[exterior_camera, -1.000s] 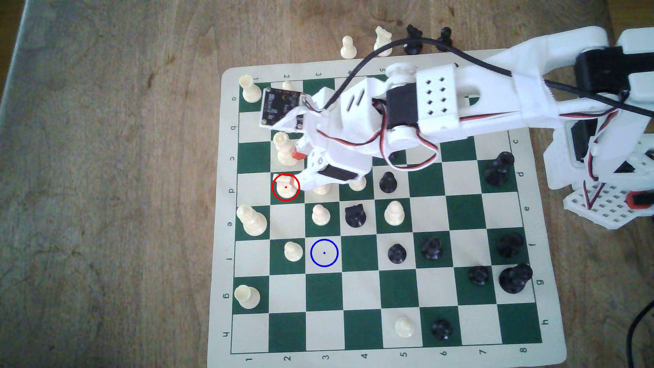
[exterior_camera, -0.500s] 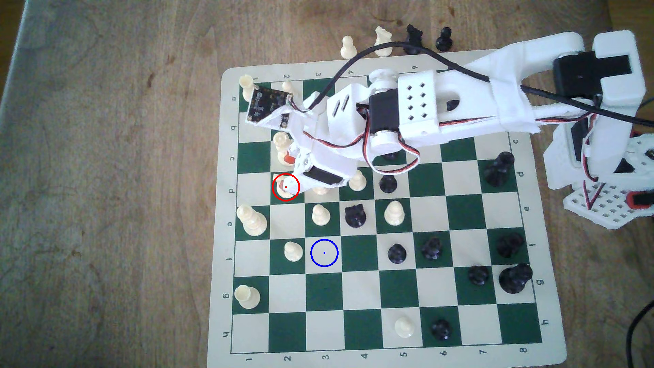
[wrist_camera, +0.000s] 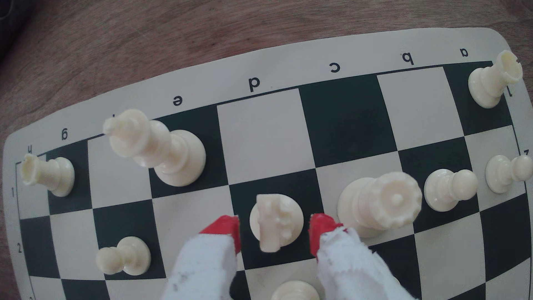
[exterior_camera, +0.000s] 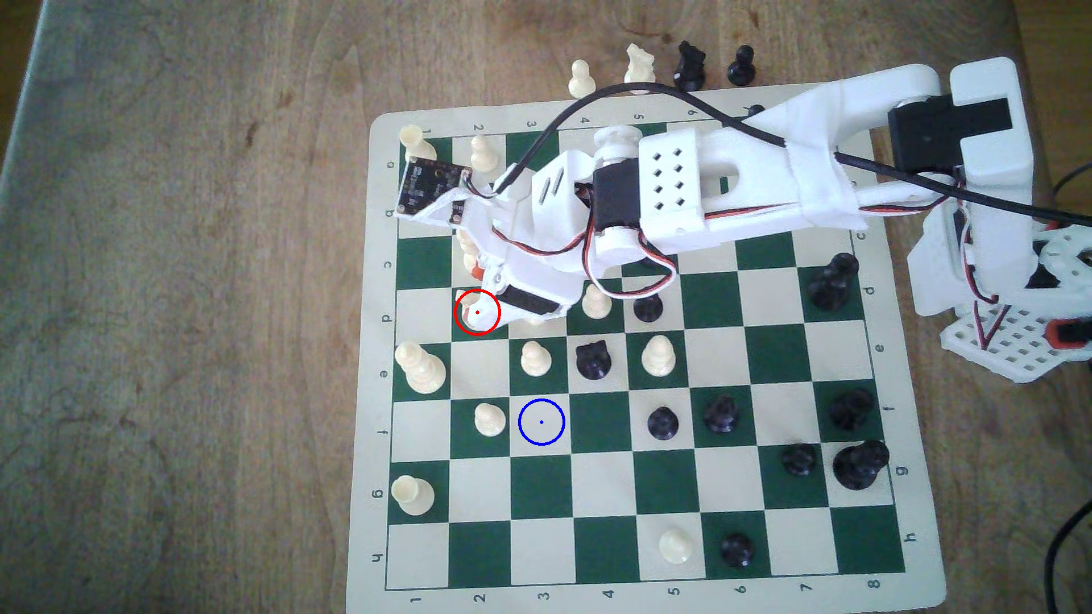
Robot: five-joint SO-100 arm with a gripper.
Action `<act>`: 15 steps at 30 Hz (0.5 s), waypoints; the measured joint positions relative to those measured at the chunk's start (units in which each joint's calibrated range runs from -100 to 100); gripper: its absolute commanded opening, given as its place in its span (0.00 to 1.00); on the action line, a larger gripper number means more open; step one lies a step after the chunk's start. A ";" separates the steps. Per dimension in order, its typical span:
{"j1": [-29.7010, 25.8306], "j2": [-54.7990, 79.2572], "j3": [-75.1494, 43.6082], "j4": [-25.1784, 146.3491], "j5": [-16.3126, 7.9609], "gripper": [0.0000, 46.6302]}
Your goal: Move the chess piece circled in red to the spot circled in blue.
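Two red-tipped fingers stand parted in the wrist view with the cream knight between them, a clear gap on each side, so they hold nothing yet. The knight sits upright on its dark square, the tall cream queen just beside one tip and a pawn further off on the other side. To grip it well, I judge the fingers should go lower around the knight's body and close evenly, keeping the near tip from nudging the queen. In the exterior view the fingers hang over the red ring, mostly hiding the knight on its green square. The blue-ringed spot lies bare nearby, a cream pawn just to its left in that view, on the board on the wooden desk
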 measured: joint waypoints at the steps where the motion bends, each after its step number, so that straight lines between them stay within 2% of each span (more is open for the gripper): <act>1: 0.00 0.25 -0.27 0.00 0.00 0.28; 11: -0.44 4.11 -4.79 0.00 -0.49 0.26; 15: -0.74 4.36 -5.06 0.00 -0.49 0.21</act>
